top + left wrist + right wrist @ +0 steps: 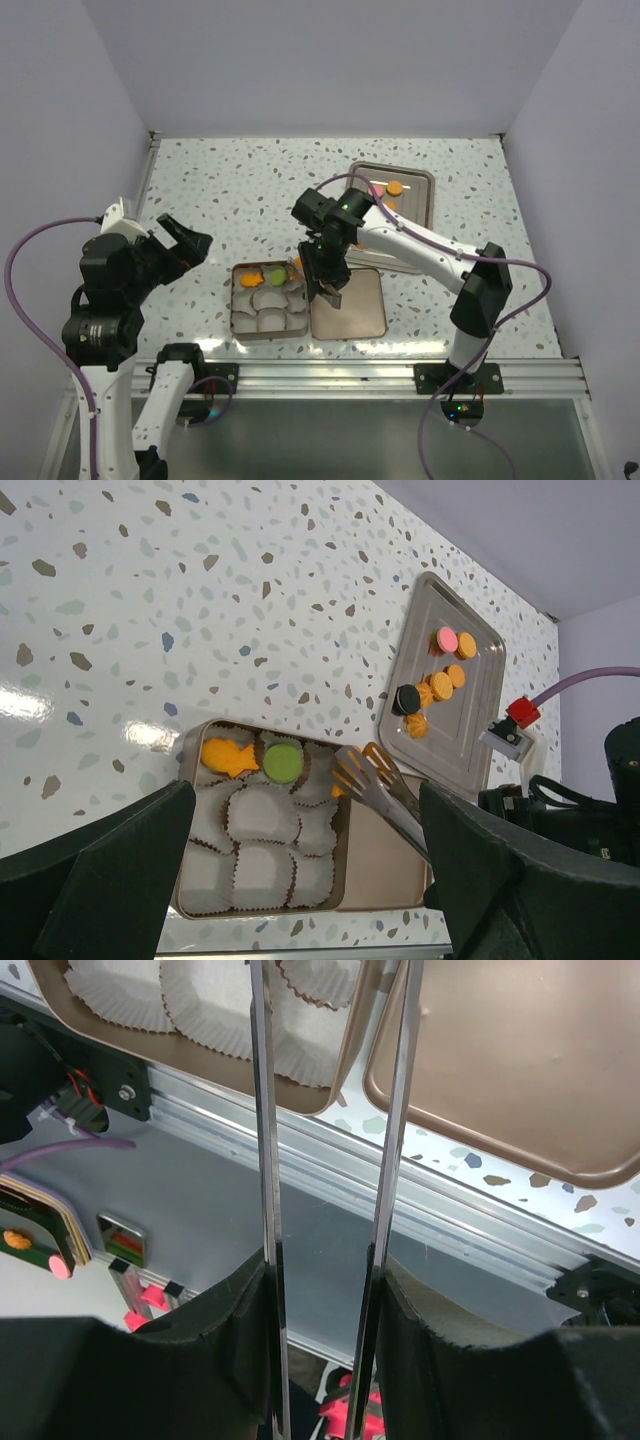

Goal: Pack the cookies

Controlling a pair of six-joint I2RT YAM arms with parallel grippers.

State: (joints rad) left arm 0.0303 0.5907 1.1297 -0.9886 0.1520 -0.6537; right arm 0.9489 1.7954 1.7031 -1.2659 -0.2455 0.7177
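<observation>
L gripper idle, jaws wide apart, holding nothing. Brown metal-looking box w/ pleated white paper cups: fish-shaped orange cookie and round green one already in. R gripper clamped on thin shiny tongs, tips at box's right edge, prob. placing an orange piece. Next: ease the squeeze over a free cup. Other cookies, some round, some fish-shaped, lie on smooth steel tray far right.
</observation>
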